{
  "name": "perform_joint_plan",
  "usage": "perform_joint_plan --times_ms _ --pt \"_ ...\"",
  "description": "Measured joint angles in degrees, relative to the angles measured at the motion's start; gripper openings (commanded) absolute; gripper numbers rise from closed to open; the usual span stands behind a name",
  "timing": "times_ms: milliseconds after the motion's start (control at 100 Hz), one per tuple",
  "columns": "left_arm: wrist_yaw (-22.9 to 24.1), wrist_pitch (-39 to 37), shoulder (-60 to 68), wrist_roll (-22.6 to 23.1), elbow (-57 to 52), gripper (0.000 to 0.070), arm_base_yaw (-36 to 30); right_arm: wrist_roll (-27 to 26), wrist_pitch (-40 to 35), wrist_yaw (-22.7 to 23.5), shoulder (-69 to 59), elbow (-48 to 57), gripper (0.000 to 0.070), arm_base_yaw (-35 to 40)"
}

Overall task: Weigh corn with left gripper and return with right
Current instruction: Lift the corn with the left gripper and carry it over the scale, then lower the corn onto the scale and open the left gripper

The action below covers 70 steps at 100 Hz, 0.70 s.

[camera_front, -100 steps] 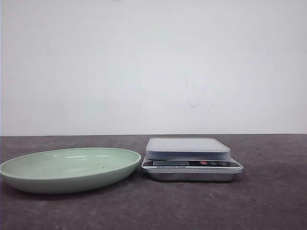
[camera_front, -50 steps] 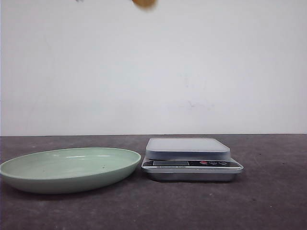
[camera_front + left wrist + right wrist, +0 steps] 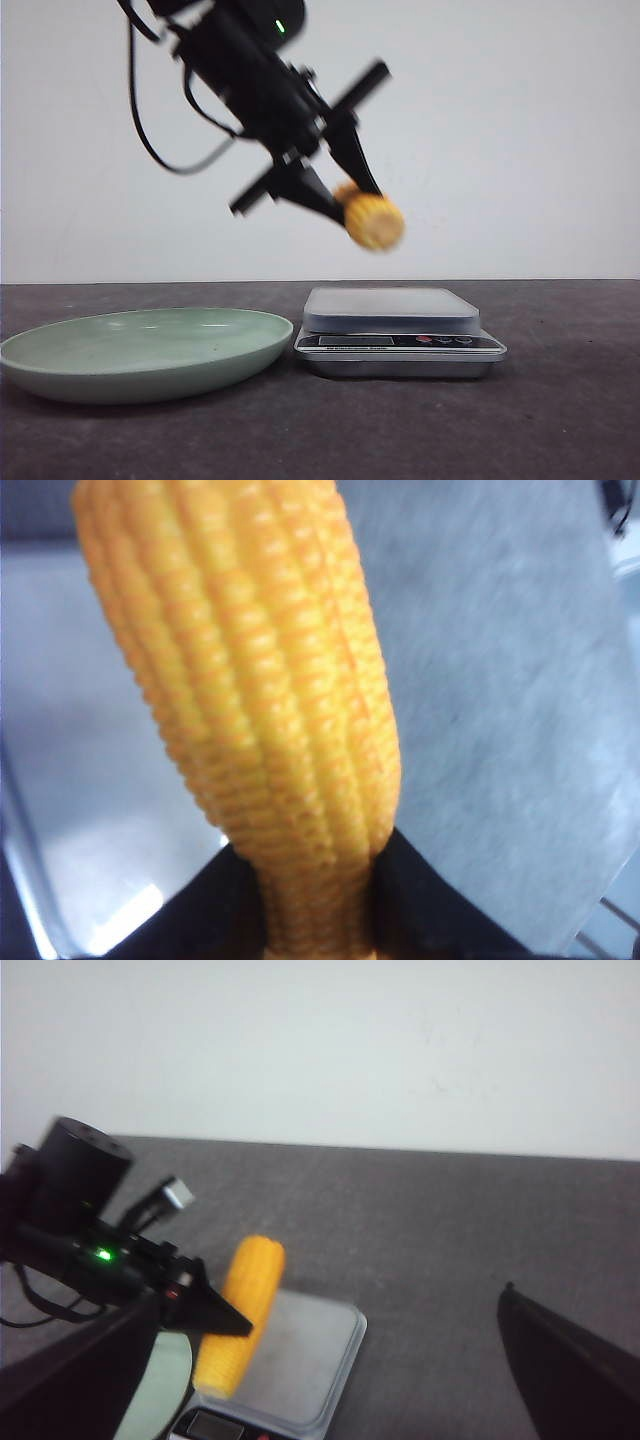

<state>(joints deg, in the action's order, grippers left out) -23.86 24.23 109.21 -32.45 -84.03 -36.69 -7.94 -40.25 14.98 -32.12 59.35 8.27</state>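
My left gripper (image 3: 350, 205) is shut on the corn (image 3: 374, 221), a yellow-orange ribbed cob, and holds it tilted in the air above the left part of the scale's grey platform (image 3: 392, 308). In the left wrist view the corn (image 3: 260, 710) fills the frame, clamped between the black fingers (image 3: 440, 910), with the platform (image 3: 500, 680) below it. The right wrist view shows the corn (image 3: 240, 1300) and the left gripper (image 3: 210, 1310) over the scale (image 3: 305, 1360). My right gripper (image 3: 320, 1400) is open and empty, high above the table; it is out of the front view.
A shallow pale green plate (image 3: 140, 350) lies on the dark table left of the scale, close to it; its edge shows in the right wrist view (image 3: 168, 1380). The scale's display and buttons (image 3: 400, 341) face the front. A white wall stands behind.
My left arm has come down from above the front view with the corn in its grip. It now hangs over the scale. Plate and scale have not moved.
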Motion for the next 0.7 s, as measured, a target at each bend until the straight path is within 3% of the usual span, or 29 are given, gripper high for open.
perform_joint_plan --times_ms 180,330,540,700 --pt "1.42 -0.07 2.40 -0.20 0.00 0.0012 -0.61 -0.42 -0.74 0.07 0.00 0.00 0.0696 0.02" --pt "3.54 0.00 3.04 -0.57 0.00 0.0094 -0.33 -1.31 -0.83 0.44 0.00 0.00 0.0696 0.02" --pt "4.57 -0.02 3.13 -0.79 0.00 0.0280 -0.02 -1.49 -0.90 0.44 0.00 0.00 0.0696 0.00" --pt "4.59 -0.02 3.13 -0.74 0.00 0.0287 -0.02 -1.49 -0.90 0.44 0.00 0.00 0.0696 0.00"
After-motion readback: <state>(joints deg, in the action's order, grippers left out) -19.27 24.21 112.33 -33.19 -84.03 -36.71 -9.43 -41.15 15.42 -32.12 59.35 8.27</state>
